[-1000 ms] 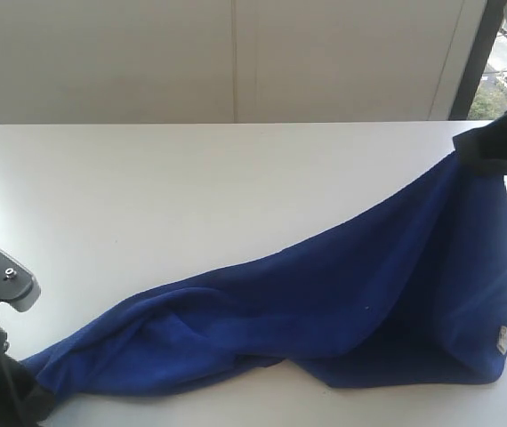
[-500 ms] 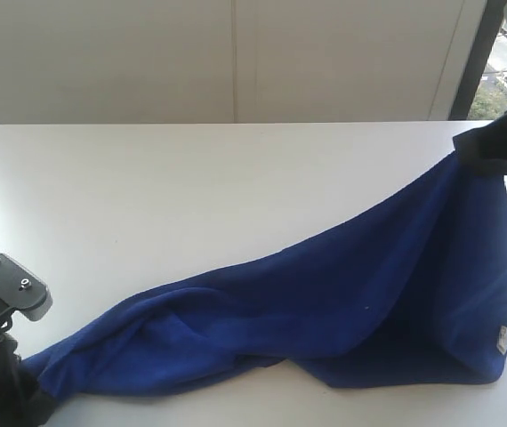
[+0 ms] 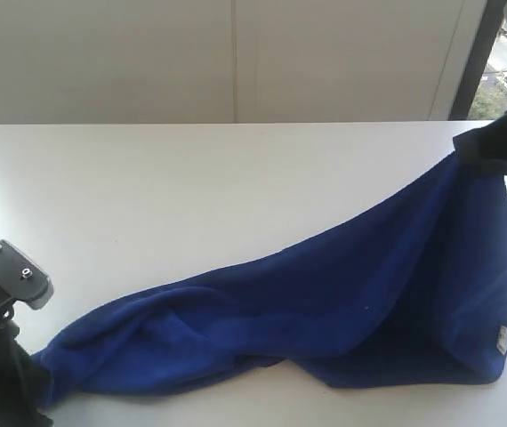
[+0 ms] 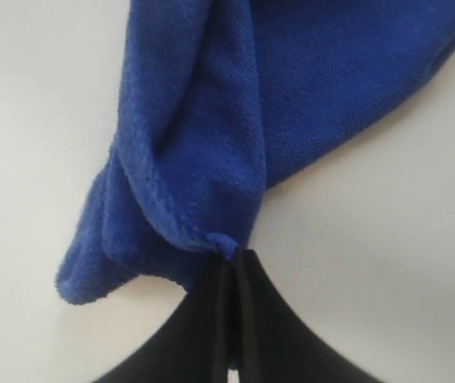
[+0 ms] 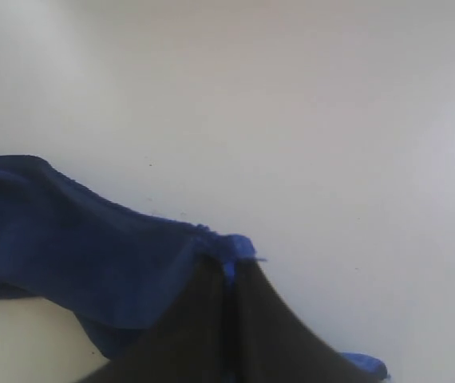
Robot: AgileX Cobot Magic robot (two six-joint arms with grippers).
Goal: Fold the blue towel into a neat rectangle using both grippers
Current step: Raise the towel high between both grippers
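Observation:
The blue towel (image 3: pixel 342 298) stretches slantwise over the white table (image 3: pixel 191 187), from the near left up to the far right, bunched and creased along its length. Its small white tag (image 3: pixel 502 339) shows at the lower right hem. My left gripper (image 3: pixel 38 378) is shut on the towel's near-left corner; in the left wrist view the jaws (image 4: pixel 231 259) pinch a hemmed fold of the towel (image 4: pixel 211 144). My right gripper (image 3: pixel 476 147) holds the far-right corner raised off the table. The right wrist view shows that gripper (image 5: pixel 229 267) shut on the cloth's edge (image 5: pixel 76 239).
A pale panelled wall (image 3: pixel 236 58) runs behind the table's far edge. A dark window frame (image 3: pixel 469 62) stands at the upper right. A grey plate (image 3: pixel 15 272) sits on the left arm near the table's front-left corner.
The left gripper has shifted a little to the right and closed on the towel's near-left corner. The right gripper and its corner have stayed where they were.

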